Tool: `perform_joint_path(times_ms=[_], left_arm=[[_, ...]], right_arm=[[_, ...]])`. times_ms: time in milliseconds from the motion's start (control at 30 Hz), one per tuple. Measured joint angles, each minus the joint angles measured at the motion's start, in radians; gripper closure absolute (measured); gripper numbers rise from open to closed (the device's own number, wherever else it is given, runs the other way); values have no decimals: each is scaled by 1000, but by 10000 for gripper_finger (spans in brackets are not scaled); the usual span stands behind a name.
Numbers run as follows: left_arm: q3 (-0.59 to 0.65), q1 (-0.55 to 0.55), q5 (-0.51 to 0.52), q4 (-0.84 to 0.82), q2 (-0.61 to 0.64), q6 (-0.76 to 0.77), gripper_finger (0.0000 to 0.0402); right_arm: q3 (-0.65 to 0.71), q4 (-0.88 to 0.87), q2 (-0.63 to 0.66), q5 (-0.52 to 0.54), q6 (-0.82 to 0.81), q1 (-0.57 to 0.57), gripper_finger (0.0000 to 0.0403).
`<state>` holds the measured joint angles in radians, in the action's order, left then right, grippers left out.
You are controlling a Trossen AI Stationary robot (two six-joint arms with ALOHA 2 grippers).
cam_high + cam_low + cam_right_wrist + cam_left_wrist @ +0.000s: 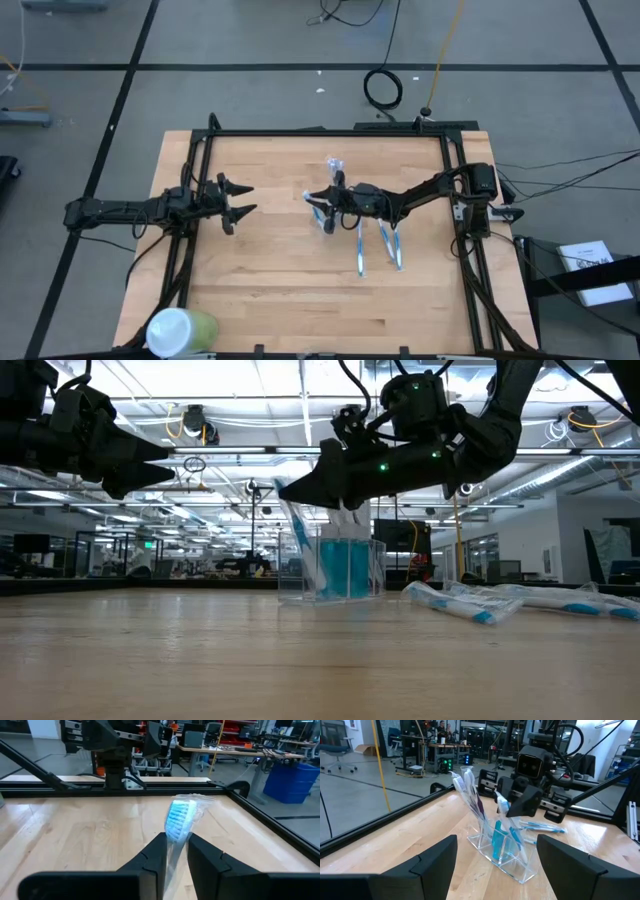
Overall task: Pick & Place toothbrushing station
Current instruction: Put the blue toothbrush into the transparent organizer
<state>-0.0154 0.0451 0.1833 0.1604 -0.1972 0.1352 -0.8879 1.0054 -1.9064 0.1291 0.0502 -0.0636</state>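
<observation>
No lettering I can read anywhere; my right gripper (175, 851) pinches a wrapped toothbrush (179, 820) bristles-up, tilted, over the clear holder (502, 855) mid-table, three more toothbrushes (378, 246) lying lengthwise beside it, while my left gripper (238, 200) hovers spread.

Place: robotics lab | Evidence: taped concrete floor (250, 40), loose cables (381, 87), workbenches (235, 751), ceiling strip lights (250, 400)
</observation>
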Motion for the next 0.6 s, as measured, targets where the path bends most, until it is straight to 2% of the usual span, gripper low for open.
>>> perform_joint_path(times_ms=[400, 600], left_arm=[[0, 0, 0, 0, 0, 0, 119], [0, 0, 0, 0, 0, 0, 119]], right_arm=[[0, -1, 0, -2, -11, 27, 253], [0, -13, 10, -1, -11, 47, 227]])
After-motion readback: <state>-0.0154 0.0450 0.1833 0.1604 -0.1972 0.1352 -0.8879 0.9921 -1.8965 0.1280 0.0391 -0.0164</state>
